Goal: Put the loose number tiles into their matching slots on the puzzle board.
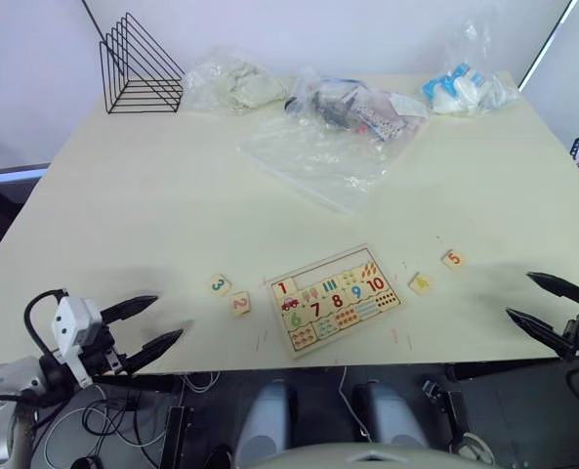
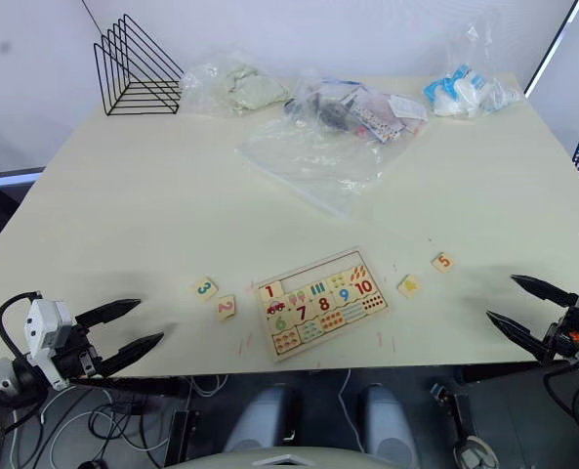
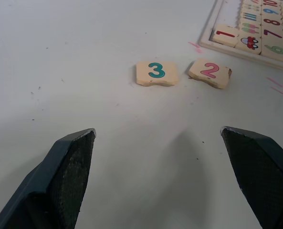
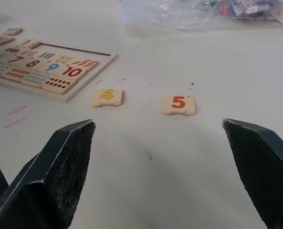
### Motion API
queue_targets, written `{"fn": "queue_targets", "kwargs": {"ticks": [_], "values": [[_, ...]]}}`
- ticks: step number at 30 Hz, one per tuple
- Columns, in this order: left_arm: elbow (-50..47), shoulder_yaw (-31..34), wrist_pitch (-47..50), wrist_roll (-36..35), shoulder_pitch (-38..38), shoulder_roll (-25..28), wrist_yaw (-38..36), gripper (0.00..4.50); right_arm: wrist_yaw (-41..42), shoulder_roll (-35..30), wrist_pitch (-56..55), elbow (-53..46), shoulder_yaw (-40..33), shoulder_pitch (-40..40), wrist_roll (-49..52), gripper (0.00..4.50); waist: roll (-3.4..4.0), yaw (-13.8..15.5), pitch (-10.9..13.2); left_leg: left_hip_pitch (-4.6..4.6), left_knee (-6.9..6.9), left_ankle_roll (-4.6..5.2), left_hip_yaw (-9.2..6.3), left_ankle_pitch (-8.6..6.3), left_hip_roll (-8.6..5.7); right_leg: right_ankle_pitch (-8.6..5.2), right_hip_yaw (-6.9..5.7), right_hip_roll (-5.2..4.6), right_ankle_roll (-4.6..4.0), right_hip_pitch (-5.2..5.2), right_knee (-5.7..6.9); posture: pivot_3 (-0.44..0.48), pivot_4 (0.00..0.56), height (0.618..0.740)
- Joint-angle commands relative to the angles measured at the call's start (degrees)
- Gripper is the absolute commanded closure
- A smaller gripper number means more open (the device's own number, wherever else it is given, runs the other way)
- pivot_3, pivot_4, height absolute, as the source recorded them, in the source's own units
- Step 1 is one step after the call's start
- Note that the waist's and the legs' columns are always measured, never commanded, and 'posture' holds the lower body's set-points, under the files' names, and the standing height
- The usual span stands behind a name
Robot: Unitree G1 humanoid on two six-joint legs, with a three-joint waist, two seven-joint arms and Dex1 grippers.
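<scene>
The puzzle board (image 1: 336, 298) lies near the table's front edge, with bare matching slots (image 1: 333, 271) in its top row beside the 1 tile. Loose tiles 3 (image 1: 219, 284) and 2 (image 1: 240, 303) lie just left of the board; tiles 4 (image 1: 420, 283) and 5 (image 1: 452, 259) lie to its right. My left gripper (image 1: 143, 324) is open over the front left edge, short of tiles 3 (image 3: 155, 73) and 2 (image 3: 210, 73). My right gripper (image 1: 551, 309) is open at the front right, facing tiles 4 (image 4: 106, 97) and 5 (image 4: 178, 105).
A black wire rack (image 1: 140, 68) stands at the back left. Clear plastic bags (image 1: 323, 147) with contents spread across the back and middle of the table. A bag of blue and white items (image 1: 462, 90) sits back right.
</scene>
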Motion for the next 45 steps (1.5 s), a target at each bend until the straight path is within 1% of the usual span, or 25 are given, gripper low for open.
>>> {"fn": "queue_targets", "kwargs": {"ticks": [1, 12, 26, 31, 37, 42, 45], "values": [[0.0, 1.6, -1.4, -1.4, 0.1, 0.0, -0.7, 0.03, 0.9, -1.1, -0.4, -0.1, -2.4, 0.5, 1.1, 0.0, 0.0, 0.0, 0.0, 0.0, 0.0, 0.0, 0.0, 0.0, 0.0, 0.0, 0.0, 0.0, 0.0, 0.0, 0.0, 0.0, 0.15, 0.74], [4.5, 1.3, -3.9, -1.3, -1.6, 0.6, -3.7, 0.03, 1.3, -0.9, -1.8, 0.3, -2.0, 0.3, 0.3, 0.0, 0.0, -0.1, 0.0, 0.0, 0.0, 0.0, 0.02, 0.0, -0.02, 0.0, 0.0, 0.01, 0.0, 0.0, 0.0, 0.0, 0.15, 0.74], [7.1, 1.1, -7.1, -0.8, -1.8, 1.2, -7.0, 0.03, 3.7, -0.3, -2.4, -0.1, -1.0, -0.3, 0.8, 0.0, 0.0, -0.1, 0.0, 0.0, 0.0, 0.0, 0.01, 0.0, 0.0, 0.0, 0.0, 0.0, 0.0, 0.0, 0.0, 0.0, 0.15, 0.74], [8.3, -0.5, -8.3, -0.1, -4.1, 2.6, -8.8, 0.03, 4.1, -0.1, -2.3, -0.4, -1.0, -0.6, 1.1, 0.0, 0.0, -0.1, 0.0, 0.0, 0.0, 0.0, 0.01, 0.0, -0.01, 0.0, 0.0, 0.01, 0.0, 0.0, 0.0, 0.0, 0.15, 0.74], [6.9, -3.2, -7.1, -0.3, -8.1, 4.9, -11.8, 0.03, 4.5, 0.6, -1.6, -2.1, -0.7, 0.0, 1.9, 0.0, 0.01, -0.1, 0.0, 0.0, 0.0, 0.0, 0.01, 0.0, -0.02, 0.01, 0.0, 0.0, 0.01, 0.0, 0.0, 0.0, 0.15, 0.74], [3.1, -6.5, -4.3, -0.7, -11.2, 6.2, -12.5, 0.03, 4.6, 1.3, -0.7, -4.1, -0.2, 0.8, 2.6, 0.0, 0.01, -0.1, 0.0, 0.0, -0.01, 0.0, -0.01, 0.0, 0.0, 0.12, 0.0, 0.0, 0.2, 0.0, 0.0, 0.0, 0.15, 0.74], [-0.4, -10.1, -2.5, 0.2, -13.5, 6.4, -12.5, 0.03, 4.4, 2.0, 0.1, -6.1, 0.4, 1.1, 2.9, 0.0, 0.01, 0.0, 0.0, 0.0, 0.0, 0.0, -0.03, 0.0, 0.0, 0.12, 0.01, 0.0, 0.21, 0.0, 0.0, 0.0, 0.15, 0.74]]}}
